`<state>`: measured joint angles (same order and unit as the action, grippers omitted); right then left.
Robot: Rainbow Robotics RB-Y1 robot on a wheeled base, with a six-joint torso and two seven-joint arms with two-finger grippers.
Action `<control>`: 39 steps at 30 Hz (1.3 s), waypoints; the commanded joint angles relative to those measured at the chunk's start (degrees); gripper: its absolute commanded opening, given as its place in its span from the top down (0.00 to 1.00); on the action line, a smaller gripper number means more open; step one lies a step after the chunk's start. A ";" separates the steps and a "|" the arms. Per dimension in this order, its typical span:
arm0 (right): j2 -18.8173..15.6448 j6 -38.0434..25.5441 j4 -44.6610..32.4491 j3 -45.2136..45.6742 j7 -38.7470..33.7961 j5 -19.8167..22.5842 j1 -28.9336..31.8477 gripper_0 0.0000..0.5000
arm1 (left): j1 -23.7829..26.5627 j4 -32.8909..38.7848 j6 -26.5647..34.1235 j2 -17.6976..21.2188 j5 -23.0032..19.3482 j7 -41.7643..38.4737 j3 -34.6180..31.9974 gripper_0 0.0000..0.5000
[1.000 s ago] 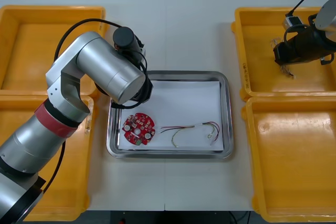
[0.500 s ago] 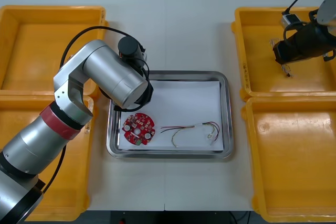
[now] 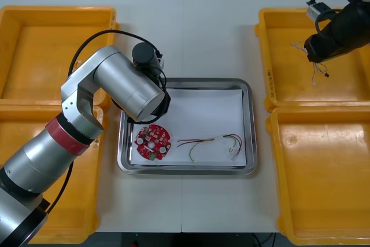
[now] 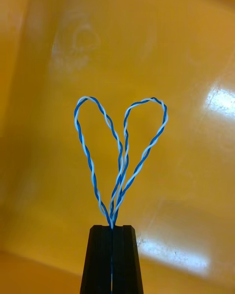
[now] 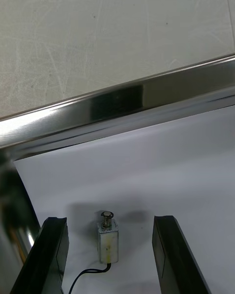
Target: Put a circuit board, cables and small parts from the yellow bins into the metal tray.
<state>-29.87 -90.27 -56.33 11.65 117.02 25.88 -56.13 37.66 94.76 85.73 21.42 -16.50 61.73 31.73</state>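
There, twisted cable (image 4: 120,171) heart-looped in right gripper (image 4: 112,228).

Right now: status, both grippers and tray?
Left gripper open over metal tray corner, small metal part between fingers. Right gripper shut on twisted blue and white cable above yellow bin. Red circuit board, red and yellow cable in tray. Nothing blocking.

I record the right gripper (image 4: 112,229) closed on the twisted blue and white cable (image 4: 121,157), pinched at the fingertips. Two loops of it stand out beyond them, above the yellow bin (image 4: 186,54) floor.
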 commanded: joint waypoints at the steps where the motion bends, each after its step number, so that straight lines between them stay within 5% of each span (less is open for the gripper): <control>1: -0.54 -4.03 -5.10 2.50 1.02 -0.92 -0.91 1.00 | -0.31 0.69 -0.30 -1.12 0.77 -5.39 0.88 0.00; 15: -0.54 -19.73 -18.99 2.68 -0.21 -2.07 0.23 1.00 | 6.11 2.98 13.33 -2.61 -1.61 -4.60 -3.08 0.00; 30: -0.36 -19.73 -36.92 -1.19 -0.47 0.92 6.12 1.00 | 6.99 7.28 22.29 0.82 -9.34 2.43 -16.17 0.00; 39: -0.36 -19.73 -42.02 -2.69 -0.74 8.92 8.93 1.00 | 9.36 7.28 24.27 5.39 -13.82 5.42 -21.18 0.00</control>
<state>-29.87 -109.75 -96.41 9.73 116.97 32.48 -47.43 43.71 99.94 109.44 24.14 -29.37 61.79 13.62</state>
